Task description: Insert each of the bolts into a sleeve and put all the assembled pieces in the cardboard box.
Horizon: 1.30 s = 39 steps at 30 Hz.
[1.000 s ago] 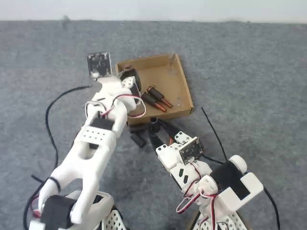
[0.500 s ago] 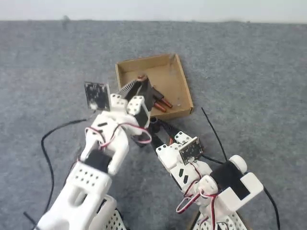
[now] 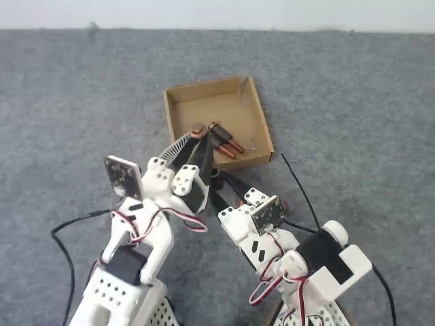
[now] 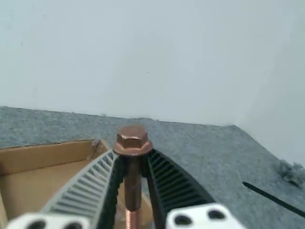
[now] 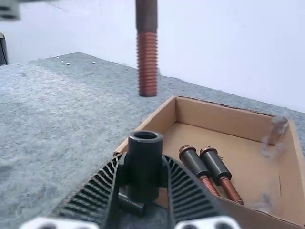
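My left gripper (image 3: 197,136) is shut on a copper bolt (image 3: 198,129), hex head up, threaded end hanging down. In the left wrist view the bolt (image 4: 132,143) stands upright between the ribbed fingers (image 4: 90,183). My right gripper (image 3: 217,180) is shut on an upright black sleeve (image 5: 144,160), bore facing up. The bolt's thread (image 5: 147,62) hangs just above that sleeve, apart from it. The cardboard box (image 3: 211,105) lies just beyond both grippers and holds two assembled pieces (image 3: 222,141), also seen as sleeved bolts (image 5: 206,168) in the right wrist view.
A loose black sleeve (image 5: 131,206) lies on the grey carpet under my right gripper. A thin black cable (image 3: 299,185) runs across the carpet right of the box. The box's near wall (image 5: 143,129) stands close behind the held sleeve.
The left arm has drawn back from over the box's left side, carrying the bolt toward the right gripper. It now holds the bolt above the sleeve. The right arm has barely moved.
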Available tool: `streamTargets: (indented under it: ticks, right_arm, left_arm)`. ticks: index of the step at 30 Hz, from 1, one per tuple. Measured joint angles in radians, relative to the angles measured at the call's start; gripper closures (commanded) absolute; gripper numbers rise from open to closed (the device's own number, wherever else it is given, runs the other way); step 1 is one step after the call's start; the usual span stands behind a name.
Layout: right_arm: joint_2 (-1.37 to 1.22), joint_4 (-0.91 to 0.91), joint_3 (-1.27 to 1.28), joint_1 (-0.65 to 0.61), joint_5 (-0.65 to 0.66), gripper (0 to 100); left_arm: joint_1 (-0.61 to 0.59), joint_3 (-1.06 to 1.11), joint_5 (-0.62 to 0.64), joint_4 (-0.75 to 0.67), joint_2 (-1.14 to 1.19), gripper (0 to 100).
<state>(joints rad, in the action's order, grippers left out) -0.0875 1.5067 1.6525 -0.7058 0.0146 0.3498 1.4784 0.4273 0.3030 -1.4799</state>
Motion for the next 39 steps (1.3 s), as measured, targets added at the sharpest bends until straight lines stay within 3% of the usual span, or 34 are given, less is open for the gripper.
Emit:
streamTargets:
  ticks: [9, 29, 34, 39]
  right_arm:
    - [-0.002, 0.000, 0.000, 0.000, 0.002, 99.2]
    - [-0.002, 0.000, 0.000, 0.000, 0.002, 99.2]
    - [-0.002, 0.000, 0.000, 0.000, 0.002, 99.2]
    - [-0.002, 0.000, 0.000, 0.002, 0.002, 99.2]
  left_arm:
    - [0.017, 0.130, 0.000, 0.043, -0.107, 99]
    - [0.014, 0.133, 0.000, 0.043, -0.121, 99]
    - [-0.049, 0.170, 0.000, -0.026, -0.121, 99]
    - [-0.026, 0.187, -0.005, -0.041, -0.121, 99]
